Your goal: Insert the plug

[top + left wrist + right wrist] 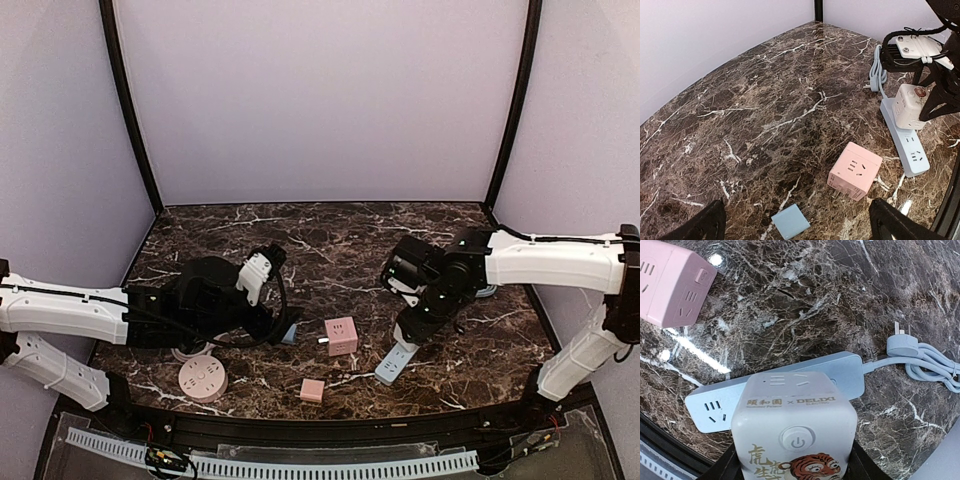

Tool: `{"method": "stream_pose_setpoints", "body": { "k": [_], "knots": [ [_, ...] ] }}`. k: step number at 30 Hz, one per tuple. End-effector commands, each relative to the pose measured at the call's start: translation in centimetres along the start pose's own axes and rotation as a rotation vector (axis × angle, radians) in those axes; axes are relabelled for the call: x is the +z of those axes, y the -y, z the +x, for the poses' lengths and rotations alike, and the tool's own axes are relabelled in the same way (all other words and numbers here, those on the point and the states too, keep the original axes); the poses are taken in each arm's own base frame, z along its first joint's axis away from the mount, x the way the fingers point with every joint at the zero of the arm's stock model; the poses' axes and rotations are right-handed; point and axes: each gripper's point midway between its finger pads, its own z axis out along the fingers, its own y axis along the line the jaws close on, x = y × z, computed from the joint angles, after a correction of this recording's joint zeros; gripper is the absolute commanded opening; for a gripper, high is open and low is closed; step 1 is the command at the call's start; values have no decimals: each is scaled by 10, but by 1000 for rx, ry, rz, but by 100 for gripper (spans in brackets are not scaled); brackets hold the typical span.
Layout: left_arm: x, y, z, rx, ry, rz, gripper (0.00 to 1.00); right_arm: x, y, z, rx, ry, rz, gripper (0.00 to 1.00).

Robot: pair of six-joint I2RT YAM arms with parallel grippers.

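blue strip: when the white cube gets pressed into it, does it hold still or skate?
Likely skates: the strip lies loose on the glossy marble table with nothing bracing it. The moulded body looks rigid, so it should shift or pivot as one piece rather than flex under the white cube. Its looped cord looks slack, so probably little restraint. Long and low, so tipping seems unlikely.

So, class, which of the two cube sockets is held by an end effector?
The white cube with the tiger print, clamped in the right end effector over the blue power strip; the pink cube lies free on the table.
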Motion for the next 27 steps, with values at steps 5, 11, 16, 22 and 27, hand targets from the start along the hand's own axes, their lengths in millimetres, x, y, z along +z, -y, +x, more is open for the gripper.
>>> {"method": "stream_pose_setpoints", "body": {
  "k": [5, 11, 16, 22, 27],
  "knots": [
    [-2, -2, 3, 3, 3, 3, 100, 10, -4, 8, -14, -29, -14, 0],
    [-2, -2, 4, 5, 1, -1, 100, 1, -2, 9, 7, -11, -20, 0],
    [-1, -1, 5, 7, 1, 3, 100, -4, 0, 13, 30, -7, -23, 0],
    [-1, -1, 4, 5, 3, 7, 100, -3, -4, 16, 26, -11, -46, 0],
    [-1, -1, 4, 4, 4, 9, 100, 3, -3, 13, 10, -20, -26, 0]
  ]
}}
